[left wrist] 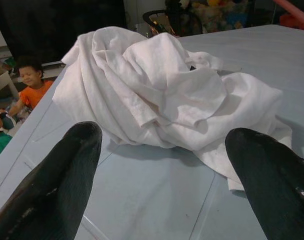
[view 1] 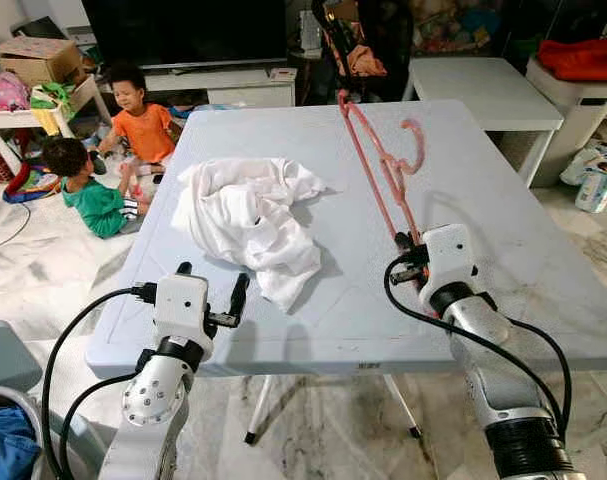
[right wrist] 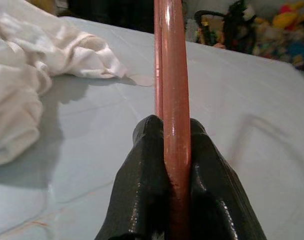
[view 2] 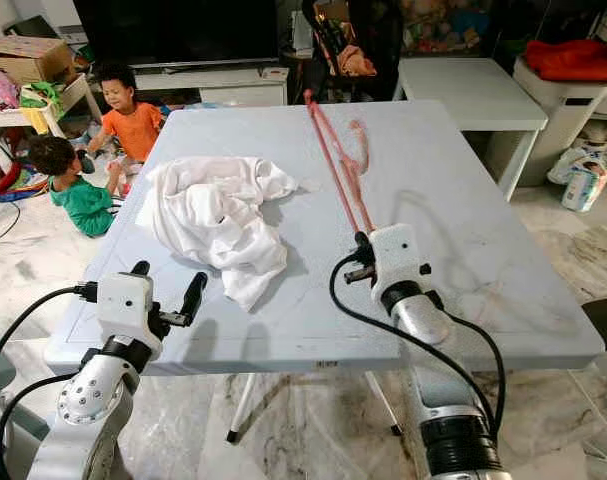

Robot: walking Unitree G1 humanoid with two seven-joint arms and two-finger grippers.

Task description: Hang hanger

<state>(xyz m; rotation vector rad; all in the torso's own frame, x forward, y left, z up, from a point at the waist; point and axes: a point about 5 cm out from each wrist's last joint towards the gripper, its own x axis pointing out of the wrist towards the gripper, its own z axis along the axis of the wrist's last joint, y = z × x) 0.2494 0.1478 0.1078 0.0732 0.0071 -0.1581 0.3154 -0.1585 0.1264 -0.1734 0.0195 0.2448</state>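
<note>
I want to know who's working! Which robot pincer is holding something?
The right pincer: it is shut on the pink hanger, lifting it over the table. The left pincer is open before the white cloth.

Evenly lit from overhead; soft shadows under the white cloth; near fingertips blurred; wide-angle bending at edges.

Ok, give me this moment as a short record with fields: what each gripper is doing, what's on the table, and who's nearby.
right gripper: shut on the pink hanger, holding one end so it rises above the table
left gripper: open, empty, near the table's front edge, facing the white garment
white garment: crumpled heap lying on the table, not on the hanger
table: pale grey, folding type
people: two children sitting on the floor beyond the table's far left corner
</note>
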